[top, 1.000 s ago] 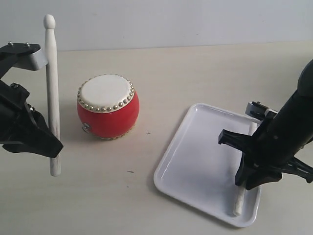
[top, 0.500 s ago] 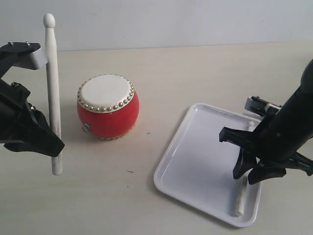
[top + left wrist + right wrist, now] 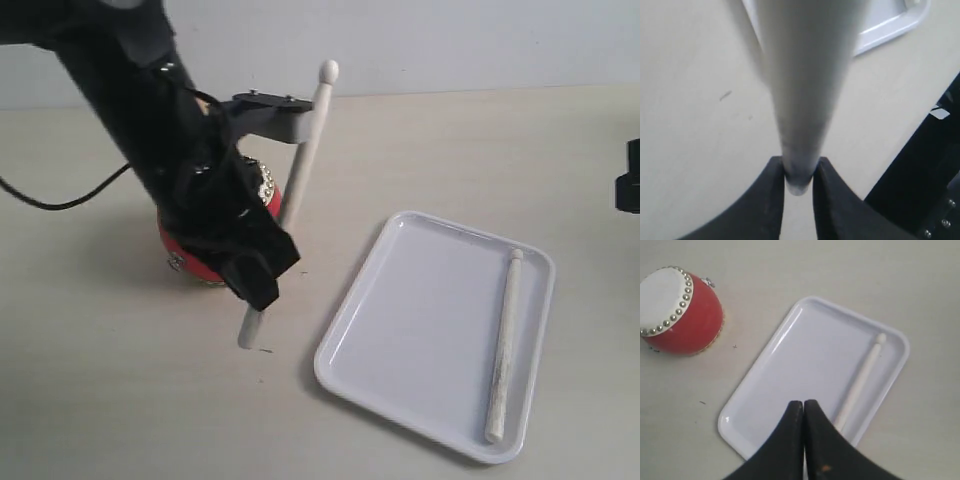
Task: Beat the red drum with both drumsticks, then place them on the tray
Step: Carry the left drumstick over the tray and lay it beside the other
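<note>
My left gripper [image 3: 262, 288] is shut on a pale drumstick [image 3: 300, 170], which stands nearly upright, rounded tip up and leaning right. In the left wrist view the stick [image 3: 807, 80] is pinched between the black fingers [image 3: 832, 200]. The left arm covers most of the red drum [image 3: 186, 258]. The second drumstick [image 3: 504, 345] lies along the right side of the white tray [image 3: 420, 320]. My right gripper [image 3: 804, 407] is shut on nothing, high above the tray [image 3: 805, 355], with the drum [image 3: 682, 315] and the lying stick [image 3: 862, 377] below.
A black cable [image 3: 60, 200] trails from the left arm across the beige table. Only a sliver of the right arm [image 3: 628, 188] shows at the right edge. A corner of the tray [image 3: 892, 22] appears in the left wrist view.
The left arm has swung right with its stick, from left of the drum to in front of it. The right gripper has let go of its stick in the tray and pulled away.
</note>
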